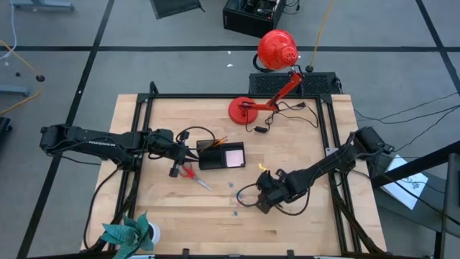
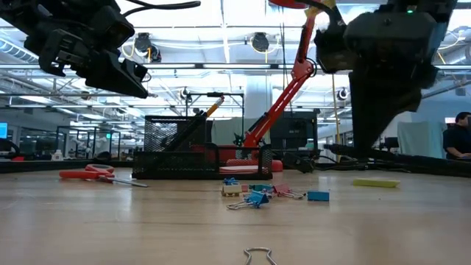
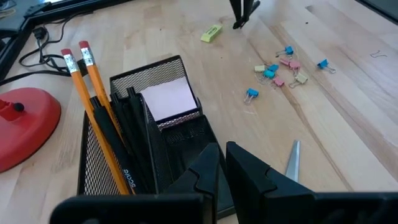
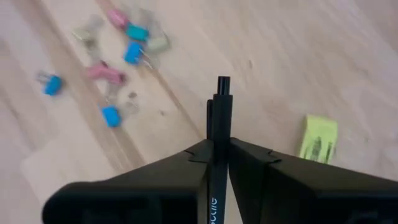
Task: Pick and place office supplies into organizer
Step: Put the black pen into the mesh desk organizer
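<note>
The right gripper (image 4: 219, 152) is clamping a dark pen (image 4: 217, 124) upright above the table, at about four o'clock from the organizer (image 1: 219, 155). The step in hand is judged to be carrying it across; next it calls for lining the pen over the tall compartment. The left gripper (image 3: 222, 165) is hovering by the organizer, jaws nearly closed, empty. Counted: two pencils (image 3: 84, 74), one notepad (image 3: 169, 98), one pair of scissors (image 1: 192, 173), one yellow eraser (image 3: 211, 33) (clips roughly nine, scattered).

Black wire-mesh organizer (image 3: 134, 134) on a smooth pale wood table (image 3: 323, 112).
</note>
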{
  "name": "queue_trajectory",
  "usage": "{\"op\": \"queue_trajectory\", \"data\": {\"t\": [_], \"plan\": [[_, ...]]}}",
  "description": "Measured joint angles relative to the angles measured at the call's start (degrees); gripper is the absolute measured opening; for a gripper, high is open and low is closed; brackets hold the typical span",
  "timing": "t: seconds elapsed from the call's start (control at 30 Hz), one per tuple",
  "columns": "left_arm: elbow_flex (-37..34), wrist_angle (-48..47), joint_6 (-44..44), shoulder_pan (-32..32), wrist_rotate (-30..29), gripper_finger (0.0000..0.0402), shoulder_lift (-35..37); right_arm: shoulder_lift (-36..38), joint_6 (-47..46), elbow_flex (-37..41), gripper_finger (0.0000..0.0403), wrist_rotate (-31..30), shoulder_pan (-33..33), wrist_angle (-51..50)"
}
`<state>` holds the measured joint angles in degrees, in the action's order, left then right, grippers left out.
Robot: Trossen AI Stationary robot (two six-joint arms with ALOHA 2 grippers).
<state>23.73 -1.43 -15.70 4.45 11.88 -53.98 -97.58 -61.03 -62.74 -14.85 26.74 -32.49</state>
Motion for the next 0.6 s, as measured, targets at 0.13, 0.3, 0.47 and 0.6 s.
{"op": "queue_trajectory", "data": {"t": [0.13,0.3,0.47,0.6], "plan": [[0.0,-0.02,0.0,0.0,0.0,0.0035,0.0,1.35,3.69,-0.09,0.0025,-0.56,-0.04,5.23],[0.0,2.65,-2.35,0.02,-2.38,0.0035,0.85,2.73,13.22,-0.13,0.0025,-4.34,-0.83,16.36],[0.02,6.77,-3.7,0.02,-12.71,0.0035,7.93,4.05,27.81,-0.17,0.0025,-13.87,-2.36,25.87],[0.09,6.75,-3.45,0.02,-13.92,0.0035,16.14,4.33,40.67,-0.22,0.0025,-19.02,-4.96,36.51]]}}
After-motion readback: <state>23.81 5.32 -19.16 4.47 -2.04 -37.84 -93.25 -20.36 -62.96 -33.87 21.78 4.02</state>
